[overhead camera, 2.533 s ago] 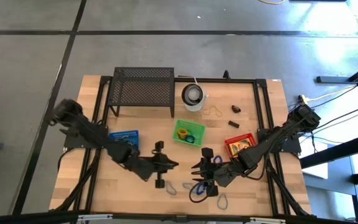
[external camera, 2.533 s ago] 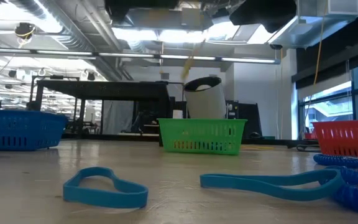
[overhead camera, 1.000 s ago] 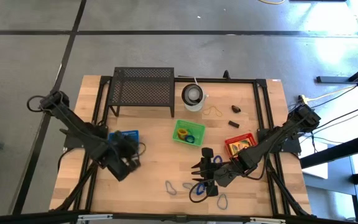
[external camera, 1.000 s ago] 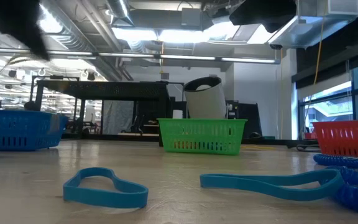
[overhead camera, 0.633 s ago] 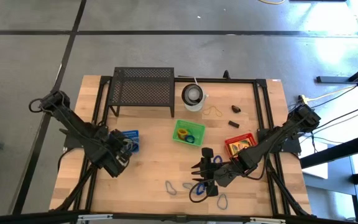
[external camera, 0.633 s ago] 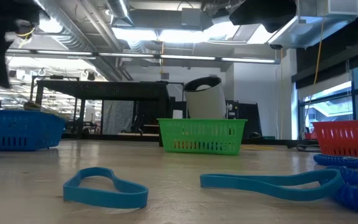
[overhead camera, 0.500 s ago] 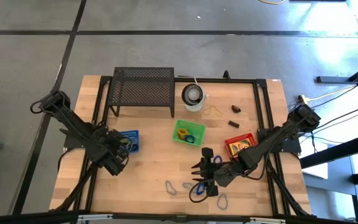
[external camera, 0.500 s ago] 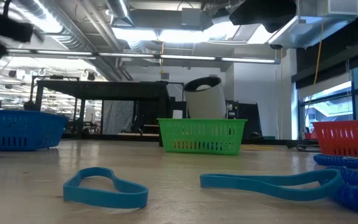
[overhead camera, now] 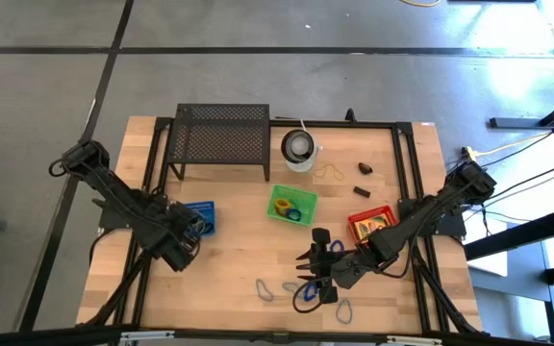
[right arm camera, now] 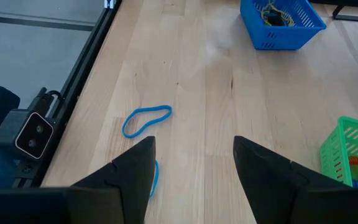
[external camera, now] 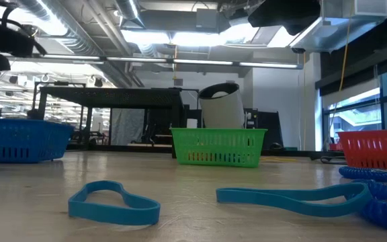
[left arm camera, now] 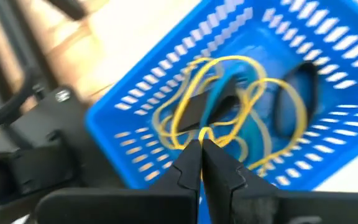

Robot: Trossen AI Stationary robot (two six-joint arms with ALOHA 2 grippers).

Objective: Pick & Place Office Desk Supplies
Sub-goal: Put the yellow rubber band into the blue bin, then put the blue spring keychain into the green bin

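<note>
The left gripper has swung from mid-table over to the blue basket, fingers pinched shut, nothing visibly held. Several blue loops lie waiting near the right gripper, which hangs open and empty.

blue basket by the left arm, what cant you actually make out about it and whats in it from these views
- High view: the left gripper and arm cover part of the blue basket; its contents are too small to tell.
- Left wrist view: yellow loops and darker pieces show inside, but blur hides how many and what they are; the closed fingers hide the near rim.
- Low view: only the basket's side wall shows, cut off by the picture edge.
</note>
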